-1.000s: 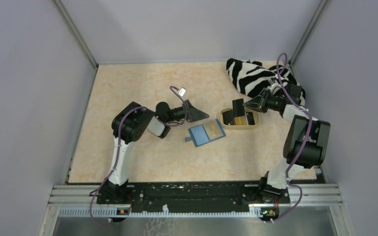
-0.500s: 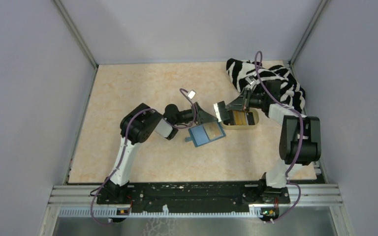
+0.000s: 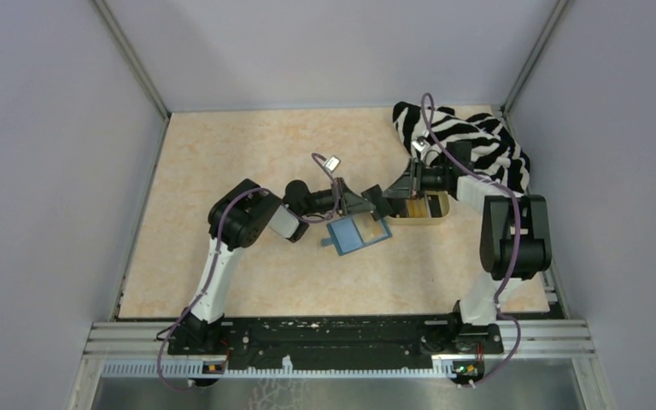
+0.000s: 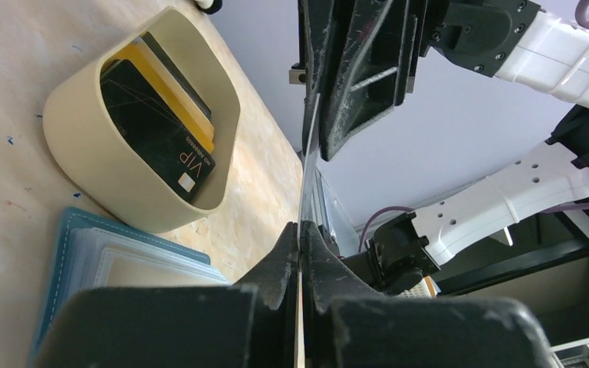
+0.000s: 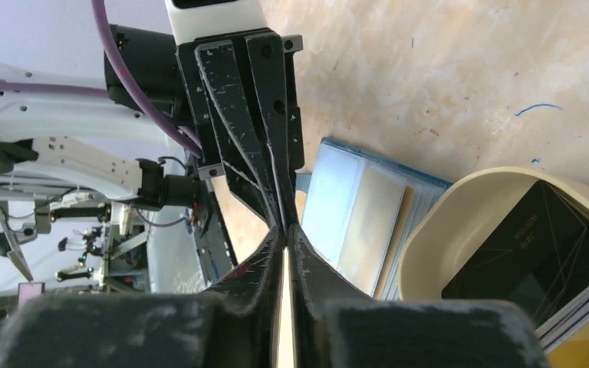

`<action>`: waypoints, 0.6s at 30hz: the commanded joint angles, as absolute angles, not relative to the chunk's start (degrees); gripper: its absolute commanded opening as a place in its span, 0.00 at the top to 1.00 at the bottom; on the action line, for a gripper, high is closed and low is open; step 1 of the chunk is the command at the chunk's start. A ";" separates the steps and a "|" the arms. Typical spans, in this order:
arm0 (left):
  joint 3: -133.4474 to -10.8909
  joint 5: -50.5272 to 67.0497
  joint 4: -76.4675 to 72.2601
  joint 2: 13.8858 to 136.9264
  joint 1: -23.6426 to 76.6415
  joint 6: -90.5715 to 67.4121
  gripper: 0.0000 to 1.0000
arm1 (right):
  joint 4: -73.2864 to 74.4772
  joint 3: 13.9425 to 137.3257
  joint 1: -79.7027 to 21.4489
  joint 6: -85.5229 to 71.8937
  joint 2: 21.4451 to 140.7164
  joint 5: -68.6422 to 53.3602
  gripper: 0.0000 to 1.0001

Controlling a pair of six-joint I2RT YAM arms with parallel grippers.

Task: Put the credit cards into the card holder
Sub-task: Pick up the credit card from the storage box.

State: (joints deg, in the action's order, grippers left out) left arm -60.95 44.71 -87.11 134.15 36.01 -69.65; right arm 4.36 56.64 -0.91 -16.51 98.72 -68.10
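Observation:
One credit card (image 3: 373, 203) hangs edge-on above the table, and both grippers hold it. My left gripper (image 3: 363, 203) is shut on its left end, and my right gripper (image 3: 383, 203) is shut on its right end, tip to tip. In the left wrist view the thin card edge (image 4: 307, 169) runs from my left gripper (image 4: 301, 228) up into the right one. In the right wrist view the card (image 5: 275, 184) passes from my right gripper (image 5: 285, 231) into the left fingers (image 5: 234, 130). The teal card holder (image 3: 357, 233) lies open just below, with a tan card in its clear pocket (image 5: 368, 218).
A tan oval tray (image 3: 417, 221) right of the card holder holds more cards, black and orange-gold (image 4: 157, 126). A zebra-striped cloth (image 3: 457, 137) lies bunched at the back right, behind the right arm. Grey walls close in the table on three sides.
My right gripper carried the card left from over the tray. My left gripper, open before, moved right to meet it and shut on the card's other end.

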 commanded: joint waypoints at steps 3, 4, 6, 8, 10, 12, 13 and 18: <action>-57.67 44.66 -102.69 131.52 34.47 -66.54 1.00 | 17.30 63.24 -2.64 -0.02 96.95 -67.28 0.61; -56.04 44.42 -102.69 130.31 34.26 -65.04 1.00 | 19.33 63.89 -2.64 3.20 96.19 -66.42 0.55; -53.42 43.64 -102.67 127.95 33.96 -62.68 1.00 | 20.31 63.53 -2.72 6.34 94.05 -66.62 0.45; -51.04 43.26 -102.73 125.67 33.95 -60.77 1.00 | 19.78 62.09 -3.12 9.36 91.96 -68.60 0.36; -49.48 43.69 -102.70 123.78 34.01 -59.79 1.00 | 18.93 60.16 -4.39 12.56 89.82 -68.93 0.30; -48.06 43.73 -102.68 122.08 34.01 -59.07 1.00 | 18.22 58.32 -6.26 15.77 88.34 -68.75 0.26; -47.45 43.68 -102.73 121.23 34.06 -58.46 1.00 | 18.38 58.00 -7.20 17.39 87.98 -68.48 0.25; -45.62 43.79 -102.69 117.96 34.03 -57.22 1.00 | 21.35 58.50 -10.65 22.43 88.89 -68.23 0.28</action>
State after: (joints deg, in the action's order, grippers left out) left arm -46.94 43.92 -87.02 120.57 33.93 -59.99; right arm 19.94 58.50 -8.45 15.07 89.65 -67.18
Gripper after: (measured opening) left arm 0.008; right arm 0.741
